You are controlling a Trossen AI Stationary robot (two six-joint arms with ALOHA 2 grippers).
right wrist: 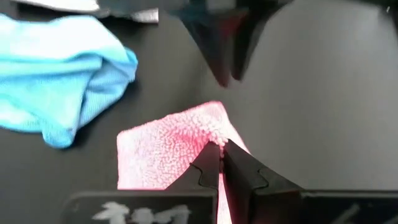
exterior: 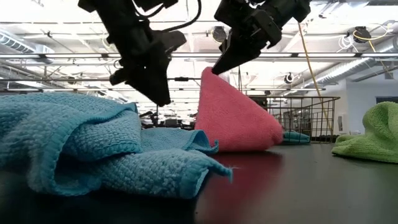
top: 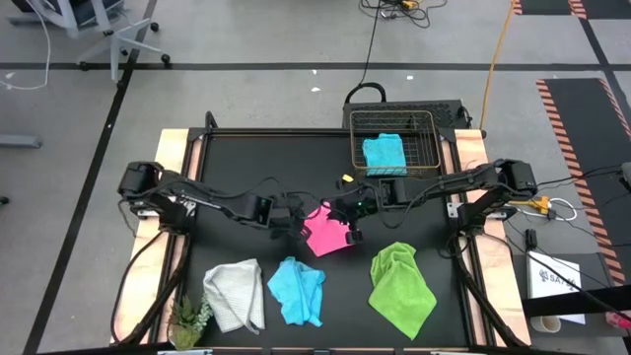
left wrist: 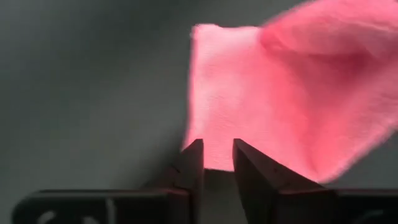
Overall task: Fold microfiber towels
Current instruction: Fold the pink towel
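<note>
Right gripper (right wrist: pixel 221 155) clamped pink towel (right wrist: pixel 168 149) corner, lifted for folding; left gripper (left wrist: pixel 217 155) fingers slightly apart just before opposite edge.

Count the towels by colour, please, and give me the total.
Light blue towel: 2, one in the wire basket, one on the table
Pink towel: 1
White-grey towel: 1
Lime green towel: 1
Total: 5
</note>
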